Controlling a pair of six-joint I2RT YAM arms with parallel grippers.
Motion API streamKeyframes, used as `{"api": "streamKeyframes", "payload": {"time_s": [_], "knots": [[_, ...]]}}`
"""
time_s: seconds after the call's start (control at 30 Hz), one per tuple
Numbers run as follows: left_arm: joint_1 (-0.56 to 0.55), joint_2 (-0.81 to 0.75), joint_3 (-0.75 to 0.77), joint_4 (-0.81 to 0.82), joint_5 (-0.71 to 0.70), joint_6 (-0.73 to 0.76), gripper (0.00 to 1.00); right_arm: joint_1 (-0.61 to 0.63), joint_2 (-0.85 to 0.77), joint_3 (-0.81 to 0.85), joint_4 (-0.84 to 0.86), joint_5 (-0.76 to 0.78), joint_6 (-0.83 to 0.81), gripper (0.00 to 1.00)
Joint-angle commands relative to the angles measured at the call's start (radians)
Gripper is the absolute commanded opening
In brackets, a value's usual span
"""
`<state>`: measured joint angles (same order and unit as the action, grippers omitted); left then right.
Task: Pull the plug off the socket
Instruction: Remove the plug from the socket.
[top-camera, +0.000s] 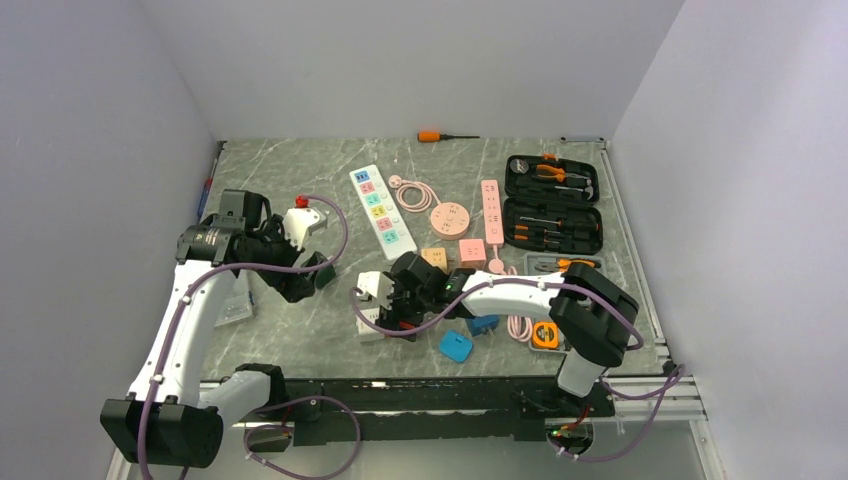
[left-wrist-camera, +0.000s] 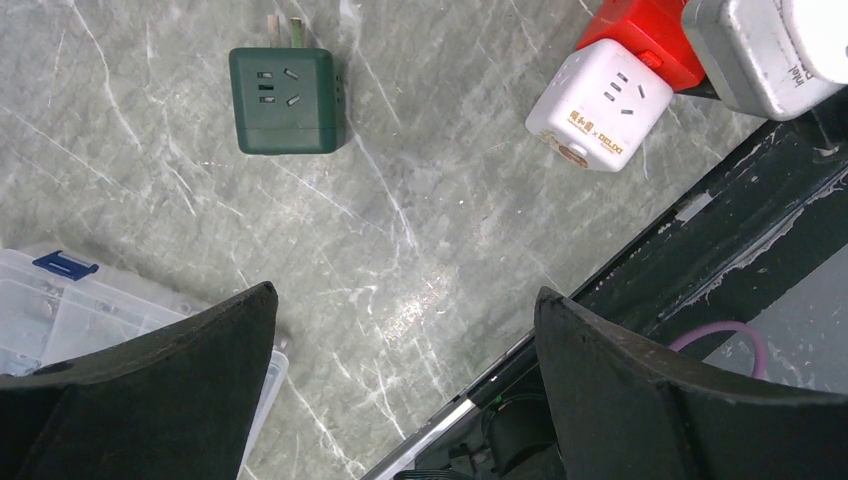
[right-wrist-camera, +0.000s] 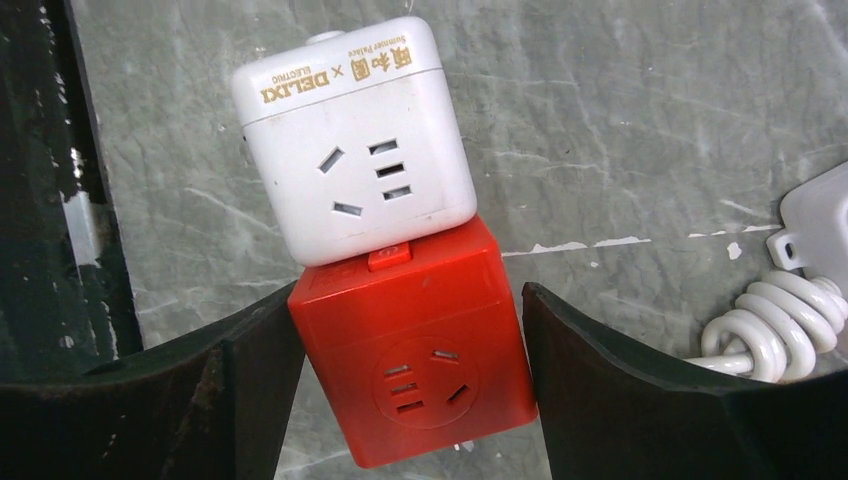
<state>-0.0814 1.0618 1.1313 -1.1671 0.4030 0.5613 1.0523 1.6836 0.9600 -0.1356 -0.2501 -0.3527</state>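
Note:
A red cube plug (right-wrist-camera: 415, 345) is plugged into the side of a white cube socket (right-wrist-camera: 355, 140) lying on the marble table. My right gripper (right-wrist-camera: 412, 380) straddles the red cube, with one dark finger against its left corner and the other against its right edge. The left wrist view catches the same pair from the side, the white socket (left-wrist-camera: 600, 105) with the red plug (left-wrist-camera: 640, 40) behind it. My left gripper (left-wrist-camera: 405, 300) hangs open over bare table near the front rail, holding nothing. Seen from above, the right gripper (top-camera: 385, 300) is near the table's front middle and the left gripper (top-camera: 305, 280) is to its left.
A dark green cube adapter (left-wrist-camera: 285, 100) lies apart from the pair. A clear plastic box (left-wrist-camera: 60, 310) sits under my left finger. A white coiled cord (right-wrist-camera: 790, 320) lies to the right. Power strips (top-camera: 381, 210), a pink strip (top-camera: 491, 210), a tool case (top-camera: 552, 205) and a blue cube (top-camera: 456, 346) crowd the table.

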Motion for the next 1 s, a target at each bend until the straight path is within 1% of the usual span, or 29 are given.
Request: {"api": "streamKeyframes", "payload": {"time_s": [0.0,0.3,0.43,0.53,0.63,0.67,0.7,0.83,0.9,0.97], "knots": [[0.006,-0.011,0.007,0.009,0.034,0.009,0.99,0.003,-0.018,0.002,0.055,-0.054,0.066,0.77],[0.008,-0.009,0.006,0.018,0.032,0.003,0.99,0.05,-0.111,-0.073,0.085,-0.028,0.182,0.76],[0.009,-0.009,0.006,0.02,0.033,0.003,0.99,0.079,-0.131,-0.092,0.095,0.012,0.212,0.77],[0.009,-0.007,0.004,0.021,0.033,0.0,0.99,0.079,-0.137,-0.105,0.129,0.064,0.229,0.81],[0.009,-0.006,0.007,0.021,0.032,-0.001,0.99,0.079,-0.11,-0.092,0.131,0.128,0.246,0.84],[0.009,-0.009,0.006,0.021,0.03,-0.001,0.99,0.08,-0.097,-0.084,0.131,0.155,0.252,0.93],[0.009,-0.011,0.006,0.02,0.027,0.001,0.99,0.081,-0.086,-0.081,0.144,0.174,0.265,0.99],[0.01,-0.022,0.0,0.022,0.011,0.007,0.99,0.08,-0.046,-0.054,0.157,0.229,0.317,1.0],[0.011,-0.024,-0.002,0.023,0.01,0.008,0.99,0.079,-0.026,-0.032,0.141,0.237,0.334,1.0],[0.011,-0.025,-0.001,0.024,0.012,0.007,0.99,0.081,-0.004,-0.008,0.09,0.238,0.35,1.0]]}}
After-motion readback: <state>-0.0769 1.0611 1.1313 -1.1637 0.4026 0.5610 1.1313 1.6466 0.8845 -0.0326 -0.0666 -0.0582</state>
